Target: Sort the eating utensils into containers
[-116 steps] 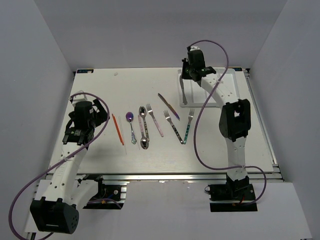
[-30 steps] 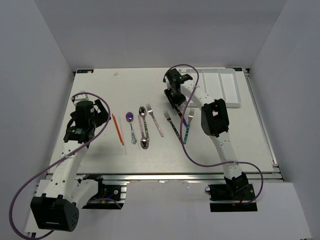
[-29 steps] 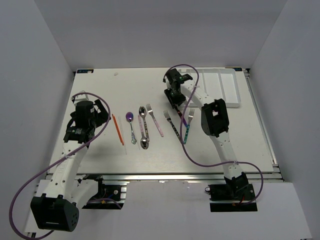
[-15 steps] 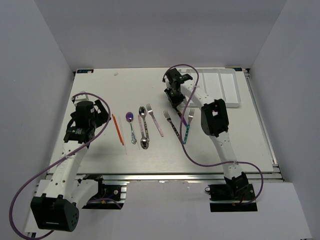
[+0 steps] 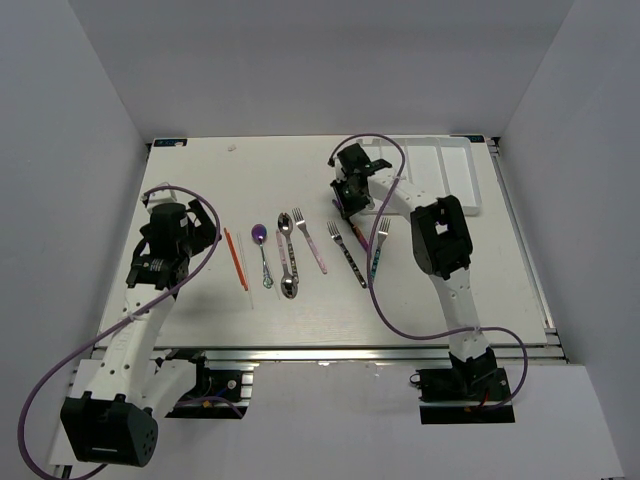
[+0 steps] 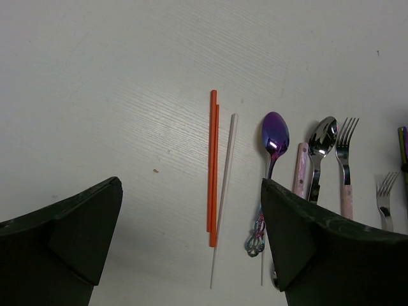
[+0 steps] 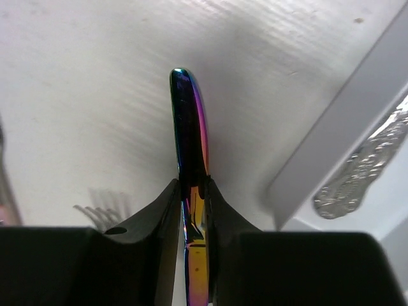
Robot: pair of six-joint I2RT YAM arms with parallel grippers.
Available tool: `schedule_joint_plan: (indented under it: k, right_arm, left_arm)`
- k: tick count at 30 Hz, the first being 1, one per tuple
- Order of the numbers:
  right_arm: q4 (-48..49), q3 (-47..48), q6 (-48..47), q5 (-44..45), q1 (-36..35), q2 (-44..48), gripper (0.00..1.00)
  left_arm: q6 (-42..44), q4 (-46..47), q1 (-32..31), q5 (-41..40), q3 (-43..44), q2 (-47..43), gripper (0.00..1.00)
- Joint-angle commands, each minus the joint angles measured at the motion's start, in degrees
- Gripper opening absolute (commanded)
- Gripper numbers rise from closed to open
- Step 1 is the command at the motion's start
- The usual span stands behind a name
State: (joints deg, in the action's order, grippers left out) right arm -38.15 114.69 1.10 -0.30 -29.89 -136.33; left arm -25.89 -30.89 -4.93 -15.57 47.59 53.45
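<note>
Your right end effector [image 7: 191, 188] is gripping the slim iridescent rainbow-tinted metal utensil [image 7: 188, 115] edge-on between its fingers. It holds it just beside the outer wall of the white plastic cutlery tray [image 7: 338, 127], which sits at the worktop's [image 5: 200, 300] far right corner with an ornate silver handle [image 7: 360, 169] lying inside. Your left end effector [image 6: 185, 255] stands wide open over the left side, above the orange-red chopsticks [image 6: 212, 172], pale chopstick [image 6: 226, 172] and purple-bowled spoon [image 6: 275, 135].

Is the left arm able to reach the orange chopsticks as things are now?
Probably yes. The left gripper hangs open near the orange chopsticks, with only bare table between; the pale chopstick lies close beside them.
</note>
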Motion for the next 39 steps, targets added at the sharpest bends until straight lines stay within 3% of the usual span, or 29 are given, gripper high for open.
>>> schedule_joint_plan:
  k: [1,8,23,39]
  right_arm:
    - [6.6,-8.5,5.3,-9.3,-1.3,0.3,0.00]
    - [13.1,-13.8,7.9,-5.3,-1.8,6.1,0.00]
    - [13.5,-15.6,7.6,4.6,-1.9,10.3,0.00]
    - [12.5,-14.9,7.2,5.0,-2.0,13.1,0.00]
  left_arm:
    - [0.6,0.1,0.4,0.2,-0.3,-1.4,0.98]
    - [0.6,0.1,0.4,0.0,-0.4,-1.6,0.98]
    - [0.6,0.1,0.4,0.1,-0.4,-1.4,0.98]
    - [0.6,0.1,0.4,0.2,-0.3,-1.2,0.98]
